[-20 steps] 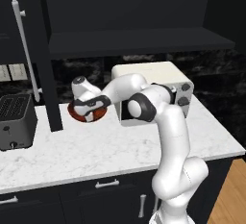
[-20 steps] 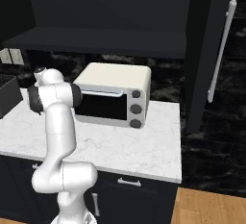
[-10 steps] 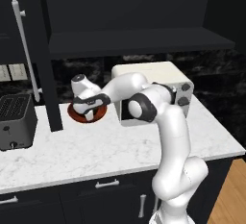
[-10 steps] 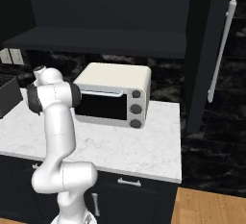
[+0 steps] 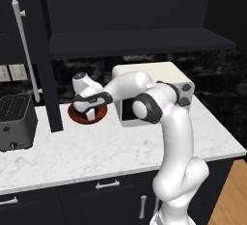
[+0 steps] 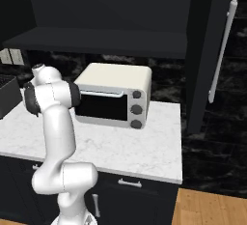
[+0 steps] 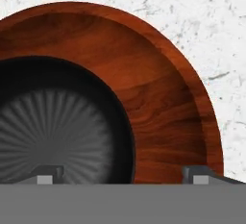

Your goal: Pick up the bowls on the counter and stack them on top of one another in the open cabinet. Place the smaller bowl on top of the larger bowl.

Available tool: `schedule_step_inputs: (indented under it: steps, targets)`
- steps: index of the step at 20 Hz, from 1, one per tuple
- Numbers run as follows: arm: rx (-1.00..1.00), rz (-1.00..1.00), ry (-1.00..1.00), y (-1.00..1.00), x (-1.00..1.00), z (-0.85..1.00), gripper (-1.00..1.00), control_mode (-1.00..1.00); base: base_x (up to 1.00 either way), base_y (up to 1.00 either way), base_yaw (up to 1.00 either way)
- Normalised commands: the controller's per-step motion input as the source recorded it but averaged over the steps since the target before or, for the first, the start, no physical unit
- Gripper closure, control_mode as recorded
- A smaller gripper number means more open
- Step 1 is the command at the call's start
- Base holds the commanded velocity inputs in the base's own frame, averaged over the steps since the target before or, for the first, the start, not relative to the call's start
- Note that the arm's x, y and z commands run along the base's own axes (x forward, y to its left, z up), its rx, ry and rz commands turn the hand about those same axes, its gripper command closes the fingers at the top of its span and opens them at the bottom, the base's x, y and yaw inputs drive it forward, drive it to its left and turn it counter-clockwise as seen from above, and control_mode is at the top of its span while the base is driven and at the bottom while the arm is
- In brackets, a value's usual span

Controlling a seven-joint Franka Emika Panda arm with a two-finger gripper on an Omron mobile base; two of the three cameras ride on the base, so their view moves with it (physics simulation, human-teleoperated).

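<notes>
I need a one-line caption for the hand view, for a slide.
Open gripper above the black bowl nested in the reddish-brown bowl on the marble counter.

We are looking from behind and to the left of the arm in the left base view, facing forward and down across the bench [image 5: 96,147], standing back far enough to take in the toaster oven [image 5: 159,77], the dark cabinet shelf [image 5: 135,43] above and the drawers below. In the right base view we are looking from behind and to the arm's right, again forward and down, sharing the same bench [image 6: 140,147], toaster oven [image 6: 113,91] and shelf [image 6: 96,40] from the other side. In the hand view we are looking straight down, very close, onto the reddish-brown bowl [image 7: 163,88] with the black bowl [image 7: 57,122] inside it.
</notes>
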Motion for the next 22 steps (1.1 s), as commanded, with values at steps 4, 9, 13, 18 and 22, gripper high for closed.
schedule_step_inputs:
  steps: [4,9,13,18,22]
  targets:
    - [0.00,-0.28,-0.14,0.14,-0.35,0.06,-1.00,-1.00,0.00,0.00,0.00]
    - [0.00,-0.25,-0.05,0.21,-0.54,0.04,-1.00,-1.00,0.00,0.00,0.00]
    - [0.03,-0.25,-0.01,0.39,-0.85,-0.02,-1.00,-1.00,0.00,0.00,0.00]
    - [0.00,-0.29,-0.09,0.49,-0.73,-0.09,-1.00,-1.00,0.00,0.00,0.00]
    - [-0.01,-0.30,-0.07,0.64,-0.09,-0.27,-1.00,-1.00,0.00,0.00,0.00]
